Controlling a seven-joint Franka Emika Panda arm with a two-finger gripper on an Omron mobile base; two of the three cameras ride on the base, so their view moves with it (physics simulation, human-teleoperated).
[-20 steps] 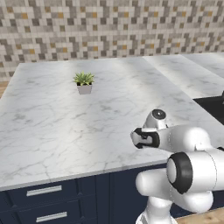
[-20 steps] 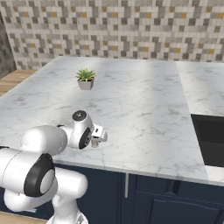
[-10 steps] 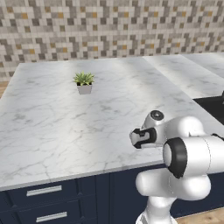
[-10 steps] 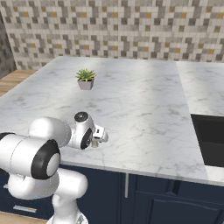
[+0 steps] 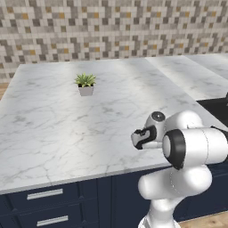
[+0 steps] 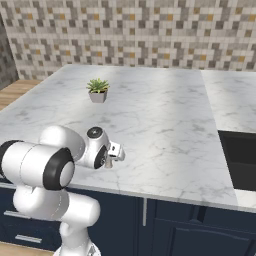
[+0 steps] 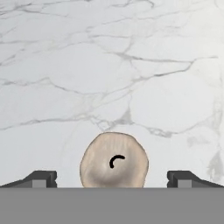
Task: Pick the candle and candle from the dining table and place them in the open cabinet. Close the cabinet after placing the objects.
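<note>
Straddling candle (image 7: 114, 161), wide-spread tool (image 7: 112, 179) above marble.

white marble dining table (image 5: 53, 129), potted plant (image 5: 85, 84) — grey-beige candle stub (image 7: 114, 160)

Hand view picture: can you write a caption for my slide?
Open gripper looking straight down on a beige candle on the marble dining table.

A white robot arm (image 6: 55, 167) bends low over the near edge of a grey-veined marble dining table (image 6: 165, 130), its hand (image 6: 111, 154) close above the slab. A small potted plant (image 6: 97, 90) stands farther back, before a mosaic-tiled wall (image 6: 140, 30).
</note>
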